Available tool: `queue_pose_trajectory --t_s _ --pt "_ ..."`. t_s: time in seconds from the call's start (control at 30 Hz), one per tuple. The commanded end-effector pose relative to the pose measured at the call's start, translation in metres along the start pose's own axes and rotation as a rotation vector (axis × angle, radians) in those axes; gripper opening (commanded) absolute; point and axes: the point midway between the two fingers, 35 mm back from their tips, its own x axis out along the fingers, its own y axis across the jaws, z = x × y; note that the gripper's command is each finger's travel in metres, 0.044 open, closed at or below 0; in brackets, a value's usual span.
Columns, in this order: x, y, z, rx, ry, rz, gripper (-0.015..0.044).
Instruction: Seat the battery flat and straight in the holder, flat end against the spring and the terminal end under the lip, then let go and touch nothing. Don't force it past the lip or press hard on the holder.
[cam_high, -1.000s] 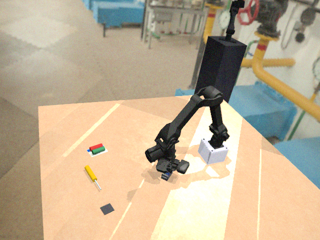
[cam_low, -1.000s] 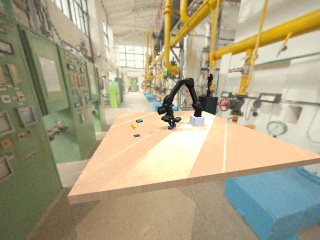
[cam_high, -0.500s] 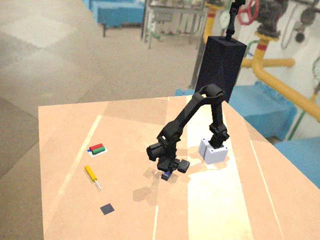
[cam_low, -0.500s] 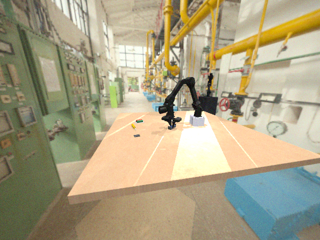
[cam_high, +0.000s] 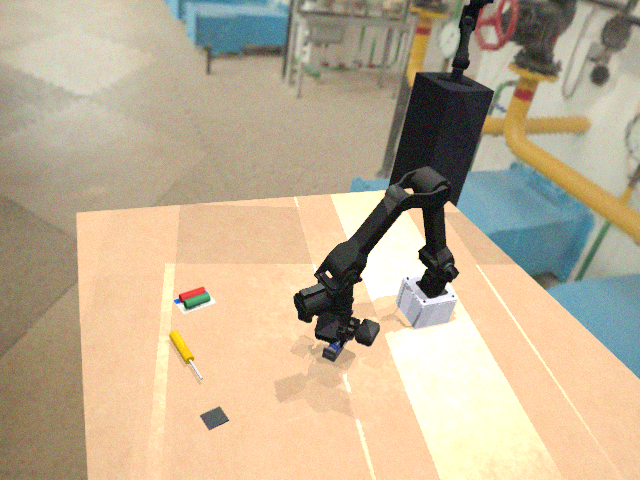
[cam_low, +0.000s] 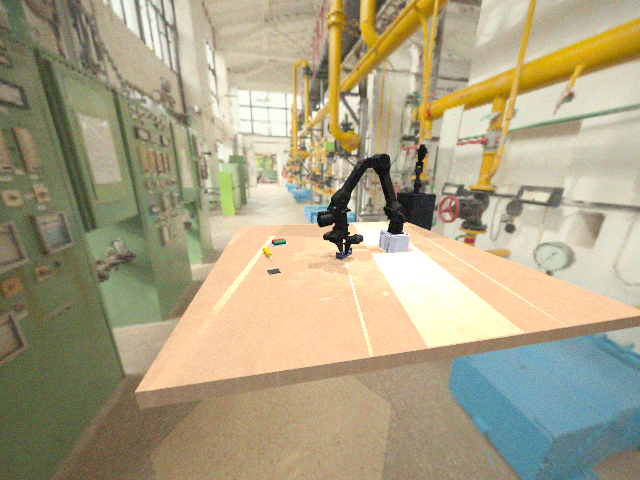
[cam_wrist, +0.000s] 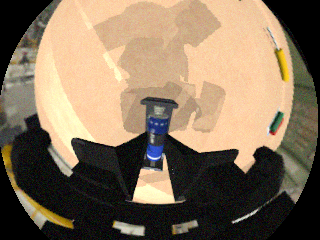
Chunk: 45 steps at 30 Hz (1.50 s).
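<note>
The dark holder (cam_high: 330, 353) (cam_low: 340, 255) (cam_wrist: 159, 103) is under the gripper; its far end wall shows plainly in the wrist view. The blue and black battery (cam_wrist: 157, 126) lies lengthwise in line with the holder, between its two ends. My gripper (cam_high: 338, 342) (cam_wrist: 156, 135) is shut on the battery, with a finger on each side of its middle. No near end of the holder shows just beyond the battery's pale-ringed end. The fingers hide part of the holder's sides. Whether the battery lies fully flat, touches the spring or sits under the lip cannot be told.
A yellow screwdriver (cam_high: 181, 347) (cam_low: 267, 253) (cam_wrist: 282, 65), a red cylinder (cam_high: 192, 293) and a green cylinder (cam_high: 196, 300) (cam_wrist: 276, 121) on a small card, and a dark square (cam_high: 214, 417) (cam_low: 273, 271) lie left of the arm in the top and exterior views. The white arm base (cam_high: 433, 312) (cam_low: 394, 242) stands at right.
</note>
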Motion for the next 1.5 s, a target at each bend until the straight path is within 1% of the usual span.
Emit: queue_pose_trajectory --t_s 0.0,0.33,0.83,0.97,1.3,1.47 --pt "-0.001 0.001 -0.001 -0.006 -0.012 0.001 0.0073" --pt "0.002 0.001 -0.01 -0.006 -0.006 0.001 0.0073" --pt "0.002 0.001 -0.01 -0.006 -0.007 0.001 0.0073" --pt "0.002 0.001 -0.01 -0.006 -0.007 0.001 0.0175" --pt "-0.013 0.002 -0.012 -0.003 -0.008 0.002 0.0175" --pt "-0.013 0.002 -0.012 -0.003 -0.008 0.002 0.0175"
